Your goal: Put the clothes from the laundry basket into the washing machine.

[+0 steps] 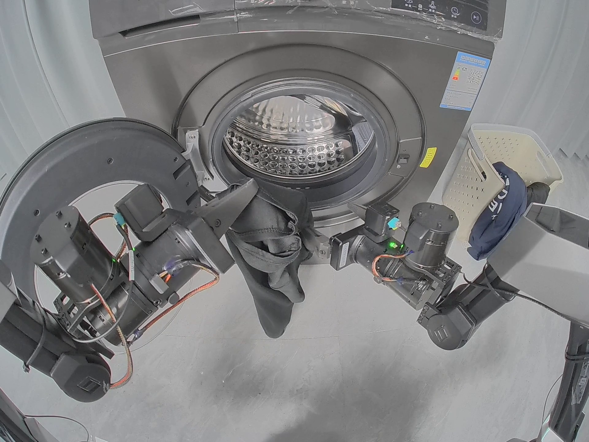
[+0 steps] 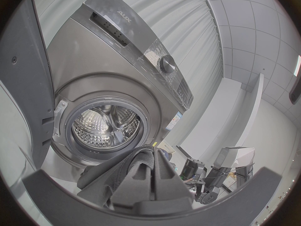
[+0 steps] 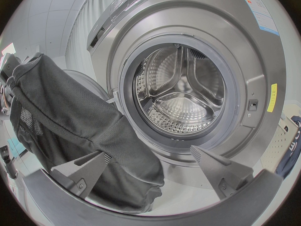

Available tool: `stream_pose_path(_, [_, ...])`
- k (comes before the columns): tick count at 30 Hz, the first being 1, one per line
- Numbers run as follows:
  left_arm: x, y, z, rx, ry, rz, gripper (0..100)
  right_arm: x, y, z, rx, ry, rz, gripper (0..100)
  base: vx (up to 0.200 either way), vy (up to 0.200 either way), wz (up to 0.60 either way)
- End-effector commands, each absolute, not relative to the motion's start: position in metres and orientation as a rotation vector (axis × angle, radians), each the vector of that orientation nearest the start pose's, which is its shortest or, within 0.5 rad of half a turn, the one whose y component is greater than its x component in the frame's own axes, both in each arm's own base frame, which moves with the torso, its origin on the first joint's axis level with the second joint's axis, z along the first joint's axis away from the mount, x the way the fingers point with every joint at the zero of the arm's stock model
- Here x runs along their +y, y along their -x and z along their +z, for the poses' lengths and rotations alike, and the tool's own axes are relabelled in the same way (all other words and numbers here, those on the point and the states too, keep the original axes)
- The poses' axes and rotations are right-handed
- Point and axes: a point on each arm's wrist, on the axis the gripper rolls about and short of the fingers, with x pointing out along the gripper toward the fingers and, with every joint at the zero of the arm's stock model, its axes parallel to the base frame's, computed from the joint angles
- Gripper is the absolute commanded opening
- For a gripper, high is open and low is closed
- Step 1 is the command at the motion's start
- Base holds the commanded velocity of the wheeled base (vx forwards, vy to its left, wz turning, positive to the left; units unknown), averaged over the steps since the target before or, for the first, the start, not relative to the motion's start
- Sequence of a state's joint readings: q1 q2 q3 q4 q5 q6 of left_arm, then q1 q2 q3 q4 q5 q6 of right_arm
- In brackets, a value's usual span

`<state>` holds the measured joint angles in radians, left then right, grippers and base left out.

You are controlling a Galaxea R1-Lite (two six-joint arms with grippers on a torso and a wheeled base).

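- Head view: the washing machine sits dead ahead with its door swung wide to the robot's left. The round opening to the drum has nothing blocking it. There's bare floor in front of the machine, between and below the two arms.
- The left gripper is just under the opening's lower-left rim, pinched shut on the top of a dark grey garment. The cloth hangs straight down in front of the lower lip, outside the drum.
- The right gripper is right beside the hanging cloth on its other side, and one of its fingertips is hidden at the fabric here.
- The laundry basket stands at the machine's right front corner, with a navy garment slumped over its near rim.
- Left wrist view: the left gripper has its jaws pressed together, with the dark grey garment caught between them and bunched off to one side. The drum is beyond and open, and the door edge is close alongside.
- Right wrist view: the right gripper has its jaws spread wide and isn't clamping anything. The dark grey garment hangs across one finger and partly into the gap; I can't tell if it's actually touching. The drum is wide open straight ahead, and the laundry basket peeks in at the edge.
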<state>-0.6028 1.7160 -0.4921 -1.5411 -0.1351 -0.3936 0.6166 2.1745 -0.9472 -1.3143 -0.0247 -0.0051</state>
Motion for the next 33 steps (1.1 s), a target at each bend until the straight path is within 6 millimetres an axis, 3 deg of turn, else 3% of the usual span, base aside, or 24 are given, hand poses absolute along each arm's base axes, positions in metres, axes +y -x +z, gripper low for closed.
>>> stream_pose_path(1, [-0.156,-0.221,0.190,-0.168,0.448,-0.788,0,0.229,-0.330,0.121,-0.096,-0.025,0.584,100,0.000,0.000,0.00])
stream_pose_path(9, [-0.158,-0.218,0.190,-0.161,0.452,-0.799,0,0.237,-0.338,0.123,-0.123,-0.032,0.586,100,0.000,0.000,0.00])
stream_pose_path(23, [-0.158,-0.218,0.191,-0.166,0.456,-0.801,0,0.254,-0.347,0.102,-0.106,-0.005,0.608,100,0.000,0.000,0.00])
stream_pose_path(33, [-0.157,-0.218,0.191,-0.168,0.456,-0.800,0,0.265,-0.352,0.114,-0.166,-0.028,0.621,100,0.000,0.000,0.00])
